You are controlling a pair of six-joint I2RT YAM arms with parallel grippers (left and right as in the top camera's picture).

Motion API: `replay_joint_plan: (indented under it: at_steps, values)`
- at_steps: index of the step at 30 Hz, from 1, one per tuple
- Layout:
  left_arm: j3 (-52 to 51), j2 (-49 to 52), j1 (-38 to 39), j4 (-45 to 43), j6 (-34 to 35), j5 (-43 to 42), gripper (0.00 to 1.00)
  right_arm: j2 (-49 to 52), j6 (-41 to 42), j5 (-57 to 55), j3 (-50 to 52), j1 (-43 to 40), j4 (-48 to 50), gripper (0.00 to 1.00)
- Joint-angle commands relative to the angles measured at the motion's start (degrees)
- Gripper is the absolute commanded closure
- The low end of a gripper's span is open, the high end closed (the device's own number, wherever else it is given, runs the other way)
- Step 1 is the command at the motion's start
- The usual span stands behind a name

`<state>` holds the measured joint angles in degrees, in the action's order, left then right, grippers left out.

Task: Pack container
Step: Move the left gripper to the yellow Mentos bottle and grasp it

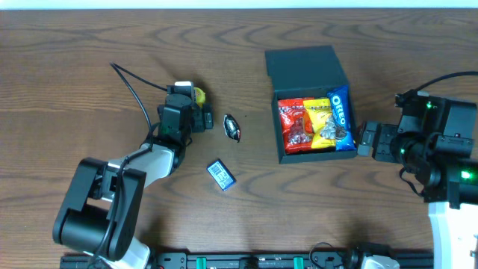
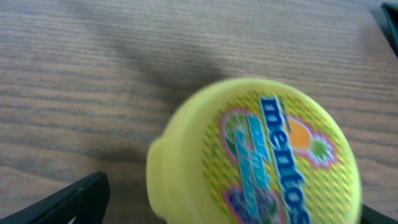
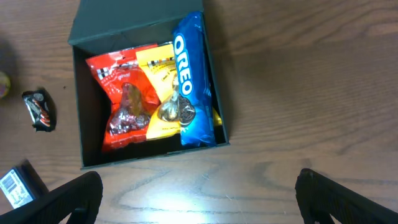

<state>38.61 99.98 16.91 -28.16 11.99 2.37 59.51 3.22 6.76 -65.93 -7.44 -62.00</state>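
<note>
Where the bench [image 1: 75, 45] lies nearest me, a small blue packet [image 1: 220, 174] sits alone, with a dark wrapped sweet [image 1: 234, 128] just beyond it. My right gripper [image 3: 199, 190] hangs released and empty beside the container [image 1: 278, 127], which stands open right of centre with red and yellow packets and an Oreo pack [image 1: 340, 112] inside. Farther left, my left gripper [image 2: 235, 198] is released too, its fingers either side of a yellow Mentos tub [image 2: 261, 155].

The left arm [image 1: 153, 158] reaches from the lower left up toward centre-left; the left gripper [image 1: 194, 108] has its jaws spread. At the right edge, the right gripper [image 1: 361, 140] points left, jaws wide apart.
</note>
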Motion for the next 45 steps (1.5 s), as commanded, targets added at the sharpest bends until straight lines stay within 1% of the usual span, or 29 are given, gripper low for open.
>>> replay_joint_plan:
  at_steps: [1, 9, 11, 12, 13, 14, 17, 18, 19, 21, 23, 30, 31, 32, 34, 36, 38, 40, 41, 42, 45]
  values:
    - [0.6, 1.2, -0.3, -1.6, 0.0, 1.2, 0.04, -0.1, -0.7, -0.6, -0.7, -0.4, 0.3, 0.01]
    - [3.1, 5.2, -0.2, -3.3, 0.2, 0.4, 0.05, -0.1, -0.7, -1.0, -0.7, -0.4, 0.5, 0.01]
    - [3.7, 5.5, -0.2, -3.4, 0.3, 0.4, 0.03, -0.1, -0.7, -1.0, -0.7, -0.4, 0.5, 0.01]
    - [3.9, 5.5, -0.2, -3.4, 0.3, 0.5, 0.06, -0.1, -0.7, -1.0, -0.7, -0.4, 0.5, 0.01]
    - [4.1, 5.5, -0.2, -3.4, 0.3, 0.6, 0.15, -0.1, -0.7, -1.0, -0.7, -0.4, 0.5, 0.01]
    - [4.4, 5.5, -0.3, -3.4, 0.3, 0.7, 0.20, -0.1, -0.7, -1.0, -0.7, -0.4, 0.5, 0.01]
    - [4.7, 5.5, -0.3, -3.4, 0.2, 0.7, 0.24, -0.1, -0.7, -1.0, -0.7, -0.4, 0.7, 0.01]
    - [4.7, 5.5, -0.3, -3.3, 0.3, 0.7, 0.32, -0.1, -0.7, -1.0, -0.7, -0.4, 0.7, 0.01]
    - [4.7, 5.5, -0.3, -3.2, 0.3, 0.7, 0.42, -0.1, -0.7, -1.0, -0.7, -0.4, 0.7, 0.01]
    - [4.7, 5.5, -0.3, -3.0, 0.3, 0.6, 0.49, -0.1, -0.7, -1.0, -0.7, -0.4, 0.7, 0.01]
    - [4.7, 5.5, -0.3, -2.9, 0.3, 0.6, 0.51, -0.1, -0.7, -1.0, -0.7, -0.4, 0.7, 0.01]
    - [4.7, 5.5, -0.2, -2.3, 0.5, 0.6, 0.51, -0.1, -0.7, -1.0, -0.7, -0.4, 0.7, 0.01]
    - [4.7, 5.5, -0.2, -2.3, 0.5, 0.6, 0.52, -0.1, -0.7, -1.0, -0.7, -0.4, 0.7, 0.01]
    - [4.7, 5.5, -0.2, -2.3, 0.5, 0.6, 0.56, -0.1, -0.7, -1.0, -0.7, -0.4, 0.7, 0.01]
    - [4.7, 5.5, -0.2, -2.4, 0.5, 0.6, 0.57, -0.1, -0.7, -1.0, -0.7, -0.4, 0.7, 0.01]
    - [4.7, 5.5, -0.2, -2.4, 0.5, 0.6, 0.65, -0.1, -0.7, -1.0, -0.7, -0.4, 0.7, 0.01]
    - [4.7, 5.5, -0.2, -2.4, 0.5, 0.6, 0.67, -0.1, -0.8, -1.0, -0.7, -0.4, 0.7, 0.01]
    - [4.7, 5.5, -0.2, -2.5, 0.5, 0.6, 0.80, -0.1, -0.7, -1.0, -0.7, -0.4, 0.7, 0.01]
    - [4.7, 5.4, -0.2, -2.5, 0.5, 0.6, 0.89, -0.1, -0.7, -1.0, -0.7, -0.4, 0.7, 0.01]
    - [4.7, 5.3, -0.2, -2.5, 0.9, 0.6, 0.94, -0.1, -0.7, -1.0, -0.7, -0.4, 0.7, 0.01]
    - [4.7, 4.3, -0.2, -2.5, 2.7, 0.6, 0.94, -0.1, -0.7, -1.0, -0.7, -0.4, 0.7, 0.01]
